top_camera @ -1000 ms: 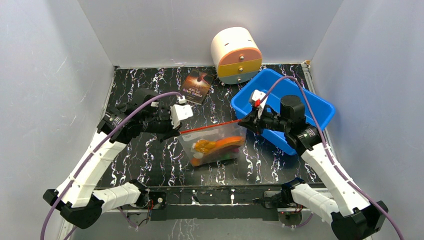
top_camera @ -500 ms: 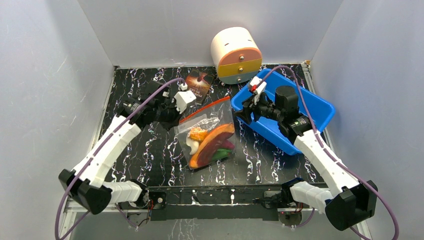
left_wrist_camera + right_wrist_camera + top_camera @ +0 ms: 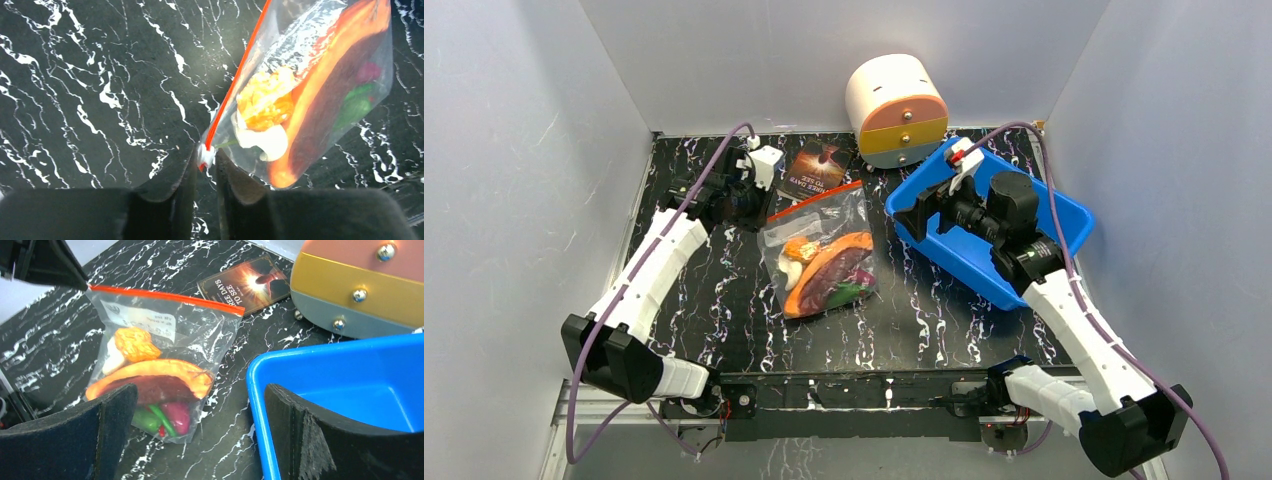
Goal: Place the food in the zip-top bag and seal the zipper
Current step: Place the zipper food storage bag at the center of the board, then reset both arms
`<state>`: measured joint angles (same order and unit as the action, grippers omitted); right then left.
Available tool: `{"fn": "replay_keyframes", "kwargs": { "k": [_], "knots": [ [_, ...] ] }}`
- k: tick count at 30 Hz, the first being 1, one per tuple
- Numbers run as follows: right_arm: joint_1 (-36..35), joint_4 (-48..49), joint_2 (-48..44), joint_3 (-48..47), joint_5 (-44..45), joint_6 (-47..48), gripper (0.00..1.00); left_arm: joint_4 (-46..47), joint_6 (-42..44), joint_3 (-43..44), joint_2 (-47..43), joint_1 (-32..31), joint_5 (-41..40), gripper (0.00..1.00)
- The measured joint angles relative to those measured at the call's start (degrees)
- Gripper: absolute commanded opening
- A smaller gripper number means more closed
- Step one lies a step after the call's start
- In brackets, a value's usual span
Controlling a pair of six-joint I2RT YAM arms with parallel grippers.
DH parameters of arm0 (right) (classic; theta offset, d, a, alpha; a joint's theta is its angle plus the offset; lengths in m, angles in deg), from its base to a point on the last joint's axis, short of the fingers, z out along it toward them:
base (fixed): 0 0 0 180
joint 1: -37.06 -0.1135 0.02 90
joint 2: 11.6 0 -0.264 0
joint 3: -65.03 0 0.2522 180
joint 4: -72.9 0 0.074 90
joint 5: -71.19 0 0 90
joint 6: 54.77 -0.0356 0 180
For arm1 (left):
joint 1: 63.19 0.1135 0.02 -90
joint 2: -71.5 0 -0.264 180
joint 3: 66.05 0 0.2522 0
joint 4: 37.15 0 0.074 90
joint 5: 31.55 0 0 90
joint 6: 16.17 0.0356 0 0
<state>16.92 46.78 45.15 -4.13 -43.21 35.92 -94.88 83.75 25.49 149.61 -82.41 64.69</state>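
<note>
- Since a second ago our right claw (image 3: pixel 914 215) has let go of the bag (image 3: pixel 819 215) and drawn back over the bin (image 3: pixel 964 265), jaws spread wide.
- Our left claw (image 3: pixel 205 165) grasps the zipper (image 3: pixel 235 85) at its end.
- We read "TO SEE" and "REE DAYS" on the book (image 3: pixel 245 282); the bag's label is too small to read.
- We count one bag on the desk (image 3: pixel 714 310), one book and one bin.
- Inside the bag we count at least five foods: slice (image 3: pixel 150 375), white lump (image 3: pixel 267 140), orange bit (image 3: pixel 134 342), magenta piece (image 3: pixel 175 415), green piece (image 3: pixel 147 420).

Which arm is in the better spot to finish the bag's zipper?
Left. The left claw already pinches the zipper at its end. The right claw hangs wide open over the bin, not touching the bag.
</note>
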Motion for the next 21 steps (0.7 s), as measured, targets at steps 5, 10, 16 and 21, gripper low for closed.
{"fn": "replay_keyframes", "kwargs": {
  "k": [5,10,16,21],
  "knots": [
    [0.0,-4.4,1.5,-4.5,4.4,-7.2,0.98,0.6,-4.8,0.2,0.5,0.0,-3.3,0.59],
    [0.0,-9.4,2.8,-9.4,9.3,-16.9,0.98,2.2,-10.3,0.3,0.2,0.0,-5.7,0.98],
    [0.0,-14.7,2.4,-9.6,11.9,-25.2,0.98,6.7,-23.9,-3.0,-6.6,0.0,-6.7,0.98],
    [0.0,-20.1,-4.0,-9.4,16.8,-26.4,0.98,10.1,-36.6,-6.8,-15.2,0.0,-1.7,0.98]
  ]
}}
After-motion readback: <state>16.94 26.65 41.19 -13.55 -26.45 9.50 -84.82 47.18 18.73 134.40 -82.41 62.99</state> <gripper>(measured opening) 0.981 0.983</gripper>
